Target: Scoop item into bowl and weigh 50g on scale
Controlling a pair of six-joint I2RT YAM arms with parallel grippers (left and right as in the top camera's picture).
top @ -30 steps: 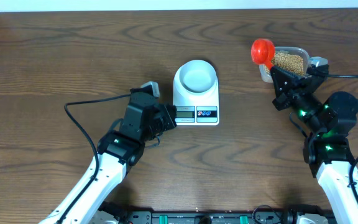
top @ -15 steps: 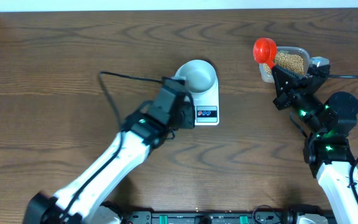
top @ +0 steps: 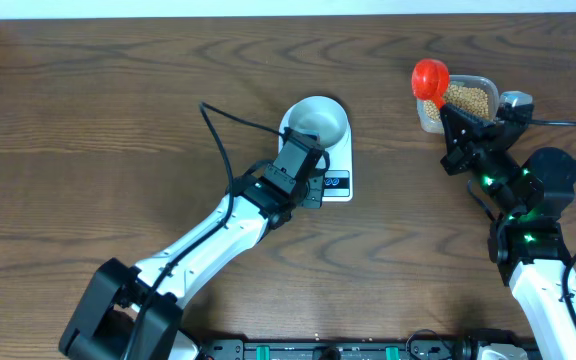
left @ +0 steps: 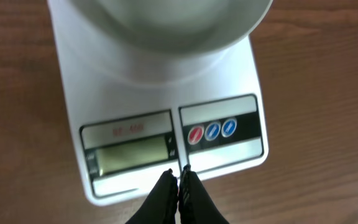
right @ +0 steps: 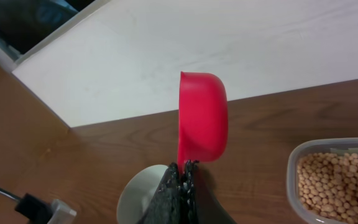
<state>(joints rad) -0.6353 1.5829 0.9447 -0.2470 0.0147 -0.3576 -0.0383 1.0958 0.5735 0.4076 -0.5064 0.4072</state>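
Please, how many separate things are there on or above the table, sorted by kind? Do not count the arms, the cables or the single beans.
bowl: 1
scale: 1
red scoop: 1
clear tub with beans: 1
Total: 4

Overhead view: bright, even light, sharp throughout; only faint soft shadows on the table [top: 88, 130]. Left wrist view: slight blur, lettering on the scale [left: 135, 93] smeared, bowl [left: 166, 25] out of focus. Right wrist view: red scoop [right: 204, 118] sharp, pale wall [right: 229, 50] behind it bright.
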